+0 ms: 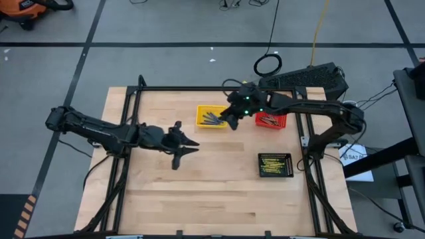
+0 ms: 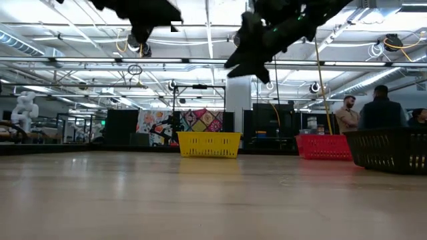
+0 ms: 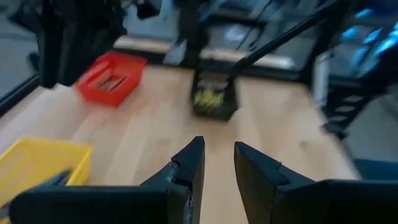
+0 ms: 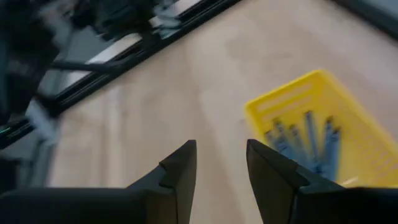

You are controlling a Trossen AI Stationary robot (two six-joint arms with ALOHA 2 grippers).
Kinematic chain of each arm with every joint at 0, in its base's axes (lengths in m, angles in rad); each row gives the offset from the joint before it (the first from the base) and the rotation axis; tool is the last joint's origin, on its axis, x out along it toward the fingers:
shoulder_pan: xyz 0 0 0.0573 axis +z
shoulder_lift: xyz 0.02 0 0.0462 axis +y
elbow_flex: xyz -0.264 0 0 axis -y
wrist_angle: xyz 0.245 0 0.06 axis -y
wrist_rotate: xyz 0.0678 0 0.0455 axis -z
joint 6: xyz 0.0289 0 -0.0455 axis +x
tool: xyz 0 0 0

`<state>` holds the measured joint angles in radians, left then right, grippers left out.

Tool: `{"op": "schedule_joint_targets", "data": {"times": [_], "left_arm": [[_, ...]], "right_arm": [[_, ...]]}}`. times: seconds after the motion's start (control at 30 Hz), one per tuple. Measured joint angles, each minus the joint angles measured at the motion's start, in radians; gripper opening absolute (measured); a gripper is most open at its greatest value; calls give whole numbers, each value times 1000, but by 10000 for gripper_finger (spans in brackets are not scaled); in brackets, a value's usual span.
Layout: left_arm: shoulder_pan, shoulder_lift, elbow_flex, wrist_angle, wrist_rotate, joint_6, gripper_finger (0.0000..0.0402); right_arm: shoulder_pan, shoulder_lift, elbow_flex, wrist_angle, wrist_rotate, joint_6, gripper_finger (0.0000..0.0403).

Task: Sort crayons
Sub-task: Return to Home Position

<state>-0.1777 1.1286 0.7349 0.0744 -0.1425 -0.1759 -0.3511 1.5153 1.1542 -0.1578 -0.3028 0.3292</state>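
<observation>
Both left claw [image 3: 217,151] and right claw [image 4: 221,151] are held apart, empty; crayons [image 4: 306,142], judged light, brittle, are best pinched mid-length.

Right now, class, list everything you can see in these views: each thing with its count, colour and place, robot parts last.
table: one, pale wood, under both arms
yellow bin: one, far middle of the table
blue crayons: several, in the yellow bin
red bin: one, right of the yellow bin
brown crayons: several, in the red bin
black bin: one, right side, nearer than the red bin
yellow-green crayons: many, in the black bin
people: at least two, in the room beyond the table
left end effector: dark, open, empty, above mid-table
right end effector: dark, open, empty, above the yellow bin's right end
</observation>
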Motion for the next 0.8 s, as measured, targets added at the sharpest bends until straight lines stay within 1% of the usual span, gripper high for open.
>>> {"op": "schedule_joint_targets", "data": {"times": [0.1,0.17,0.3,0.4,0.6,0.8], "left_arm": [[-18,-68,0,13,42,8,90],[-40,-125,0,6,76,31,90],[-101,-244,0,-39,97,79,90],[-141,-329,0,-90,90,103,90],[-199,-471,0,-198,87,115,90],[-232,-607,-54,-253,82,137,90]], "right_arm": [[5,-61,0,-70,-89,11,128],[16,-103,0,-133,-122,52,128],[64,-186,0,-251,-120,65,128],[110,-245,0,-287,-120,50,128],[220,-384,0,-268,-119,-1,128],[340,-520,0,-253,-115,-142,128]]}}
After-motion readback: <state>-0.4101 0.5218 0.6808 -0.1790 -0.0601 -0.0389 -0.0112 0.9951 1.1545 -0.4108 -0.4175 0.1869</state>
